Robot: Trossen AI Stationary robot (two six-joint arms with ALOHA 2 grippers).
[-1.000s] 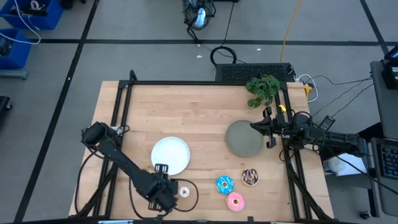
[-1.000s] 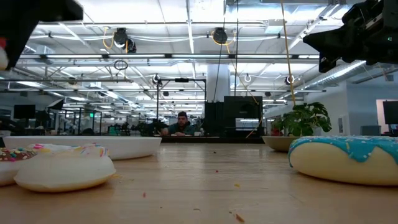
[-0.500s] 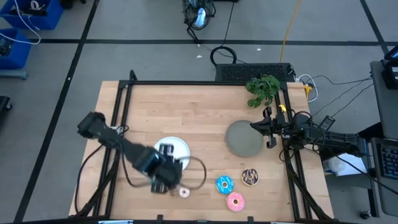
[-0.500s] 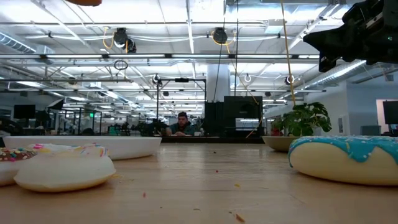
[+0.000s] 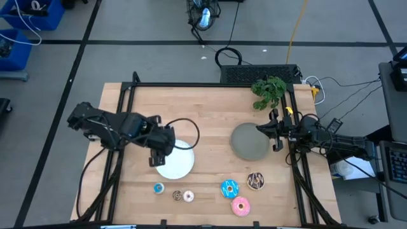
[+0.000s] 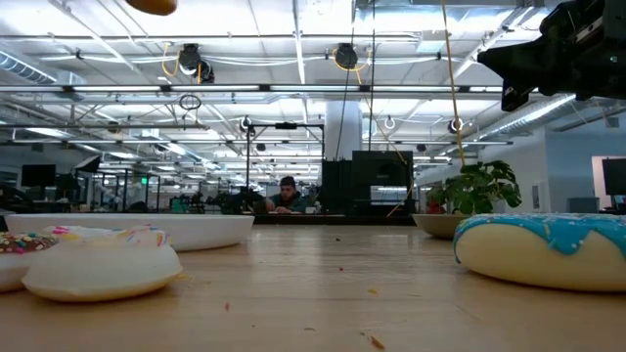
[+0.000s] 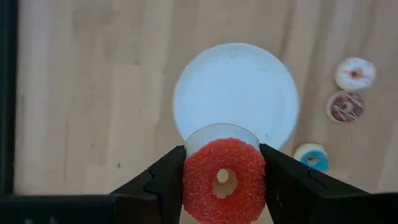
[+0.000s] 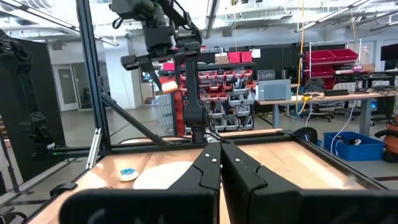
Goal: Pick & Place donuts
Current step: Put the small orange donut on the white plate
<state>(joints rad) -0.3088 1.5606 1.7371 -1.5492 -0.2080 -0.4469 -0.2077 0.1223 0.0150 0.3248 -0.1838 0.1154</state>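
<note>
Your left pincer [image 7: 224, 180] pinches the red donut [image 7: 224, 179] above the white plate [image 5: 178, 162]. Your right pincer [image 8: 219, 163] is pressed together beside the grey plate [image 5: 249, 141].

We saw a wooden desk [image 5: 203, 114] carrying a white plate [image 5: 180, 163], a grey plate [image 5: 248, 141] and six donuts [image 5: 229, 189] along its near edge.

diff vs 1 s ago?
The left gripper, shut on the small red ring donut, rose from the table's front edge to above the white round plate. The right gripper stayed shut beside the grey round plate; other donuts unmoved.
</note>
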